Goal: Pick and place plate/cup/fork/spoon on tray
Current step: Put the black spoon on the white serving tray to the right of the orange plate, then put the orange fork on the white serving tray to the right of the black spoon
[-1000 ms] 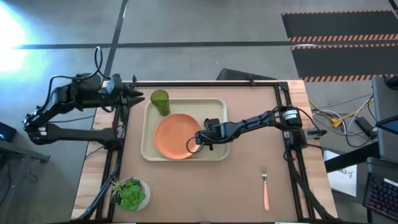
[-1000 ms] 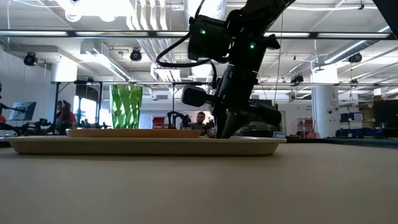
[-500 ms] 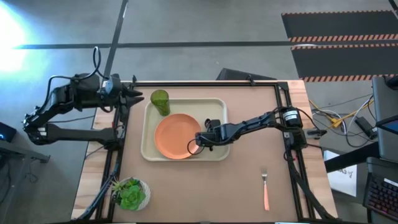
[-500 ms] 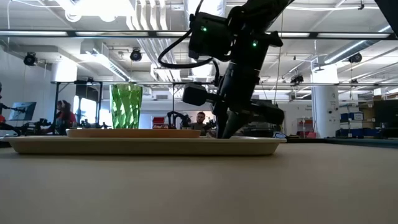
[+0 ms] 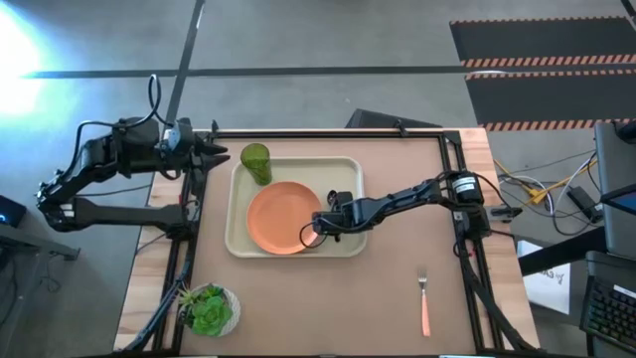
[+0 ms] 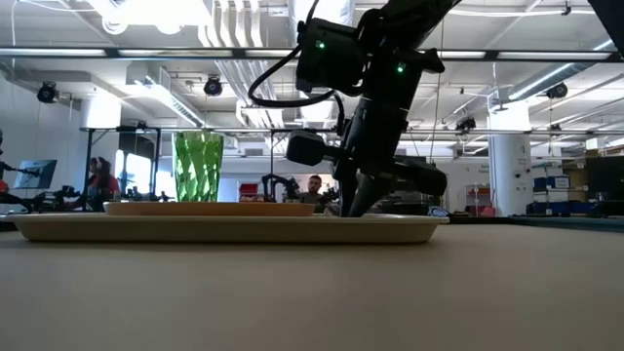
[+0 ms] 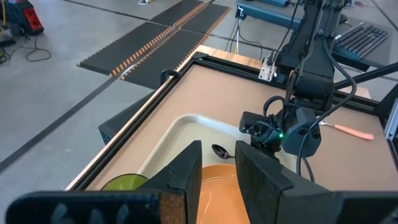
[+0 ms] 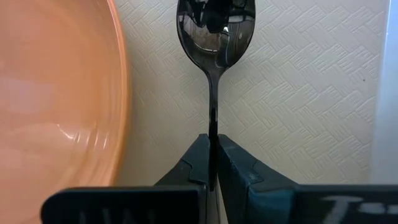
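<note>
Gripping the thin handle of the dark metal spoon (image 8: 214, 37), the right gripper (image 8: 212, 168) hovered low over the cream rectangular tray (image 5: 348, 169), beside the round orange plate (image 5: 281, 218).

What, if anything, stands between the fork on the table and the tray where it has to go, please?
Nothing visible does. The fork lies alone on the bare table, and the stretch toward the tray holds nothing. The right pincer is over the tray beside the plate, shut on the spoon.
</note>
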Robot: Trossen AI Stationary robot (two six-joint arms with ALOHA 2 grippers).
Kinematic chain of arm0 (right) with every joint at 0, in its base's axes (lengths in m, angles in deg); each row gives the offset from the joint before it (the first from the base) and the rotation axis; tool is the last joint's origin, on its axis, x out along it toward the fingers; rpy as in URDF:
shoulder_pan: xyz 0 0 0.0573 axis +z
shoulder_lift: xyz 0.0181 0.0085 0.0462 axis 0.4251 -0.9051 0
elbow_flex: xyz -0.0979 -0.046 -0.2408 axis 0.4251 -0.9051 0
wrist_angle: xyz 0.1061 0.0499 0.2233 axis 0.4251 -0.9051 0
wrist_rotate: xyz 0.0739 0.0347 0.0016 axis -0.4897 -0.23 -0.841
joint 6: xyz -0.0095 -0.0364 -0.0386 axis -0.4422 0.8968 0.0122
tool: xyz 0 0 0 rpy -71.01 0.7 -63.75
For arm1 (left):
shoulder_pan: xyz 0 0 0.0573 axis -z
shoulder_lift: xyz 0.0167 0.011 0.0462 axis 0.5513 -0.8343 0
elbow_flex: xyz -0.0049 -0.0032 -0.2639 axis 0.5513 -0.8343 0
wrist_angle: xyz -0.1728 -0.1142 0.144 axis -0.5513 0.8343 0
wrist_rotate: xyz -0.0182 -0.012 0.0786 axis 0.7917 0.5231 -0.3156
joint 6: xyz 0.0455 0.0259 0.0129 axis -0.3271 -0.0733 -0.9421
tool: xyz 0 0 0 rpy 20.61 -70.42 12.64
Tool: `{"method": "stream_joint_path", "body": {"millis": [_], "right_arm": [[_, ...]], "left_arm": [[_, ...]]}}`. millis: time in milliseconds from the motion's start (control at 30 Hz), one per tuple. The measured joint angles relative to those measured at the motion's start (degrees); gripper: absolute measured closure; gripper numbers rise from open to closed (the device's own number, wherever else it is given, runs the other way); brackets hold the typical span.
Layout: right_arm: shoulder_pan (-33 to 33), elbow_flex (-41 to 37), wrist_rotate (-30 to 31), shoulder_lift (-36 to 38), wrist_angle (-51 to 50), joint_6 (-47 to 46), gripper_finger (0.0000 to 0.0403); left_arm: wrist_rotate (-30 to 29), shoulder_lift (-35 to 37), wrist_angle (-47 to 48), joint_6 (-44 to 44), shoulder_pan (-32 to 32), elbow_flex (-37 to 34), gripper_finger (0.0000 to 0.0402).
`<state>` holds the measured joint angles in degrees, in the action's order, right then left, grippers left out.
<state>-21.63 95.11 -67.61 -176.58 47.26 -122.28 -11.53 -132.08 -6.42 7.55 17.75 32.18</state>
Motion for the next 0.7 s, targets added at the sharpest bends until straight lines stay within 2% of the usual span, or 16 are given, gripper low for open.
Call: {"method": "stream_joint_path", "body": {"millis": [433,700], "right_arm": [[0.35,0.0,0.01,0.0,0.03,0.67,0.0375],[0.09,0.04,2.49,2.18,-1.41,4.49,0.0374]], "left_arm": [[0.0,0.03,-0.02,-0.04,0.0,0.0,0.0323],[0.0,0.01,0.01,-0.04,0.0,0.0,0.0323]]}}
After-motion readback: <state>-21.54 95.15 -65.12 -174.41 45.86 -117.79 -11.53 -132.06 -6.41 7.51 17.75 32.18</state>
